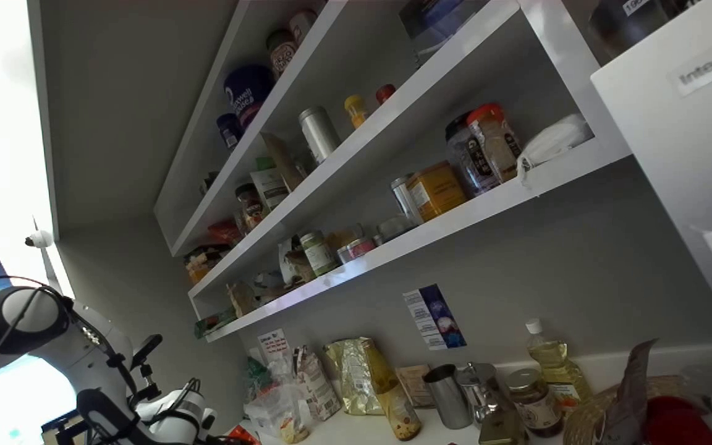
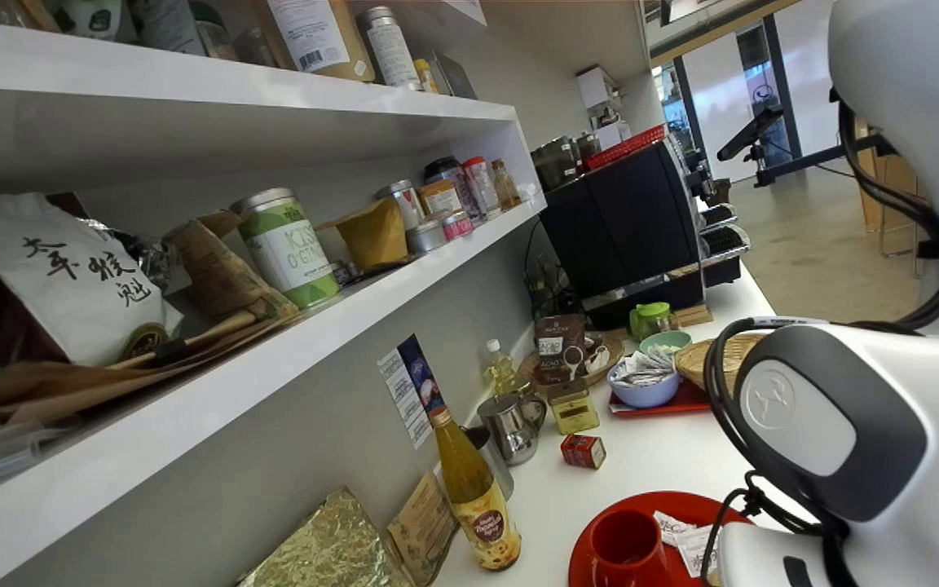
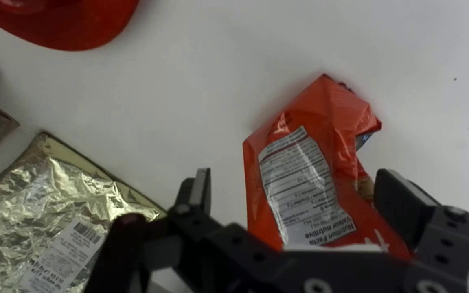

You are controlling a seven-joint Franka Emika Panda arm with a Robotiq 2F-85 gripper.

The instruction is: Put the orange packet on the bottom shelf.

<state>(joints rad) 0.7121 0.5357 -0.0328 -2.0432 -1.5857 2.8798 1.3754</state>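
Orange packet (image 3: pixel 334 162): is lying on the white counter (image 3: pixel 169 101), nutrition panel (image 3: pixel 303 191) upward, its lower end disappearing behind the gripper (image 3: pixel 293 177) in the wrist view.
Jaws: are standing apart, the packet showing between them (whether either side is touching it, one cannot tell).
Gold foil bag (image 3: pixel 35 203): is running off the left and lower edges.
Bottom shelf (image 2: pixel 274 371): is bearing tins (image 2: pixel 286 253) and bags (image 2: pixel 70 277) in an exterior view, its near end passing out of frame.
Red plate (image 2: pixel 685 503): is holding a red mug (image 2: pixel 628 538), both being cropped by the lower edge.
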